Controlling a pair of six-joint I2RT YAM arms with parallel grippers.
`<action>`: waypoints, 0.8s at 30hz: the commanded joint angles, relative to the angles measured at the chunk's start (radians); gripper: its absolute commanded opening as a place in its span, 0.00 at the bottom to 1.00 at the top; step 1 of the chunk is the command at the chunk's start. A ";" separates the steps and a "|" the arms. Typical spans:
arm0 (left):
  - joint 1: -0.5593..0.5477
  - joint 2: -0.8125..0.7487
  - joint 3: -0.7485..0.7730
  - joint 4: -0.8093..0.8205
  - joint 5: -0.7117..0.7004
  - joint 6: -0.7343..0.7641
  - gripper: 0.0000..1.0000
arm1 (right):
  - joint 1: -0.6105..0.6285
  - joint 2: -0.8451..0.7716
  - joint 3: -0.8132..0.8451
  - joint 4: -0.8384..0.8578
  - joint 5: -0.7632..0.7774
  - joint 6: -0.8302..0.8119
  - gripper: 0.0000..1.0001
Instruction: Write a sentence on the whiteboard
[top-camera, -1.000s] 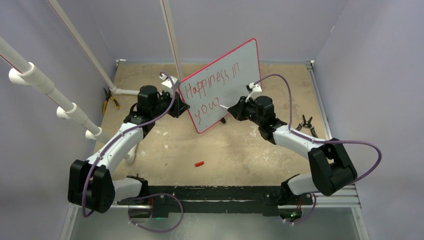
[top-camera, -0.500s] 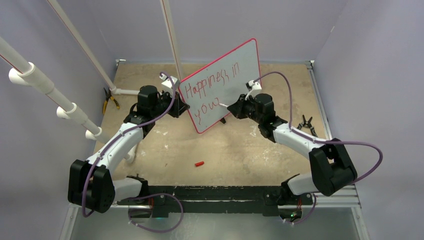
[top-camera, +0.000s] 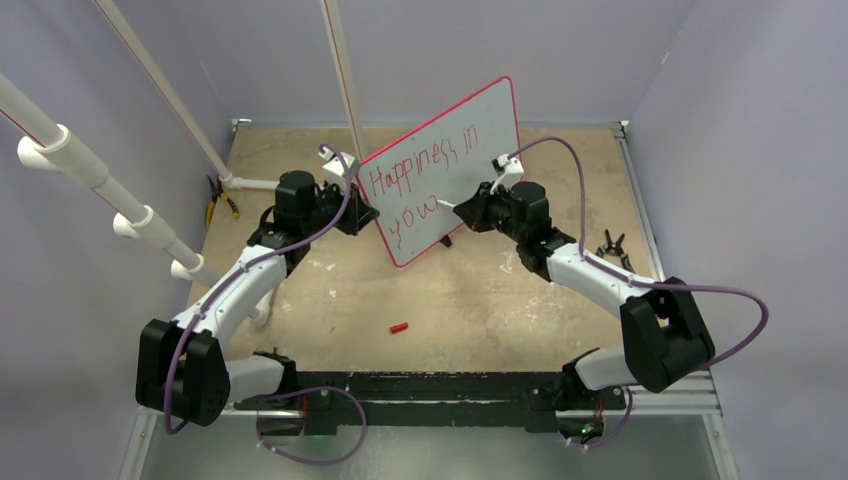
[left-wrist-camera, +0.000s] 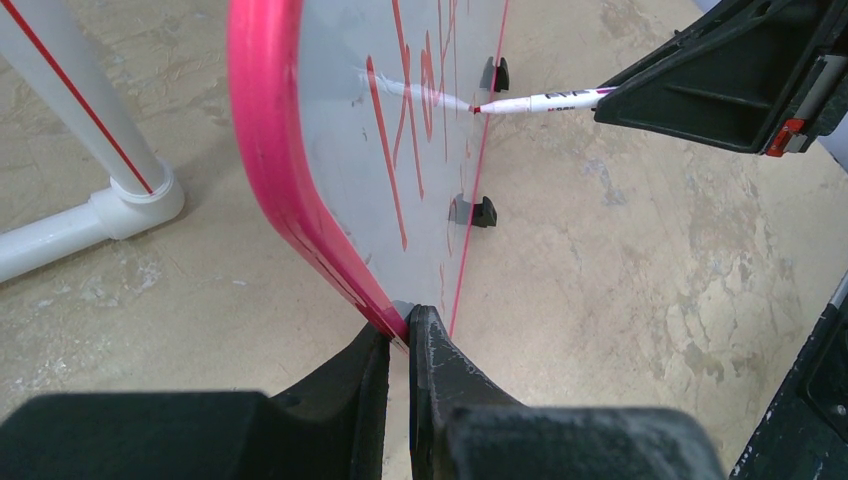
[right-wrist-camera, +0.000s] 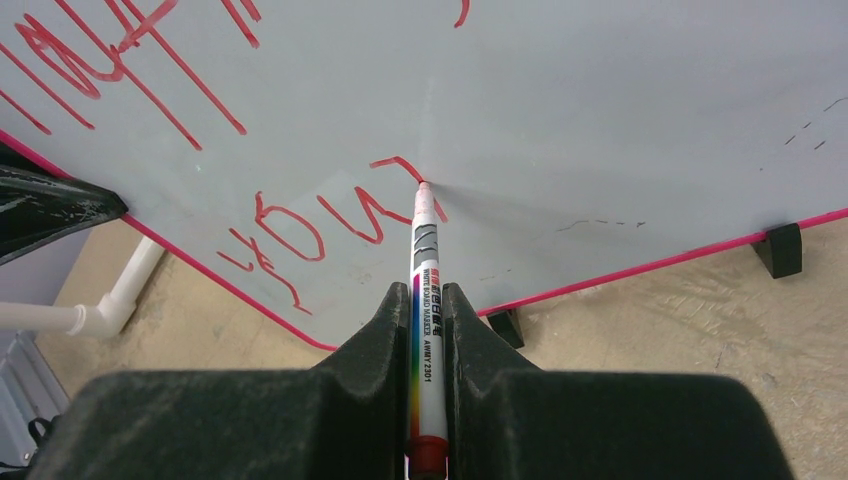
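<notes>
The whiteboard (top-camera: 470, 140) stands tilted on the table, red-rimmed, with small black feet. The sentence (top-camera: 420, 170) in red reads "Happiness in" above "you" plus a fresh stroke. My left gripper (left-wrist-camera: 400, 325) is shut on the board's rim (left-wrist-camera: 262, 150) at its left edge and holds it up. My right gripper (right-wrist-camera: 428, 300) is shut on a white marker (right-wrist-camera: 426, 300), whose red tip touches the board (right-wrist-camera: 600, 120) at the end of the last stroke of the sentence (right-wrist-camera: 300, 215). The marker also shows in the left wrist view (left-wrist-camera: 545, 100) and the top view (top-camera: 447, 203).
A red marker cap (top-camera: 400, 327) lies on the tan table in front of the board. White PVC pipes (top-camera: 100, 190) cross the left side, one upright pipe (top-camera: 340, 70) stands behind the board. Yellow-handled pliers (top-camera: 215, 205) lie left, a black clip thing (top-camera: 610, 248) right.
The right gripper with the marker has moved a little up along the board, adding to the stroke after "you". The left arm and the board have stayed put.
</notes>
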 joint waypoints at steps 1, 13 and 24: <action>-0.022 0.006 0.009 -0.024 0.025 0.037 0.00 | -0.004 -0.018 0.061 0.063 0.041 -0.010 0.00; -0.022 0.003 0.009 -0.026 0.025 0.038 0.00 | -0.015 -0.022 0.063 0.065 0.072 -0.009 0.00; -0.022 0.003 0.010 -0.025 0.026 0.037 0.00 | -0.032 -0.011 0.047 0.066 0.071 0.000 0.00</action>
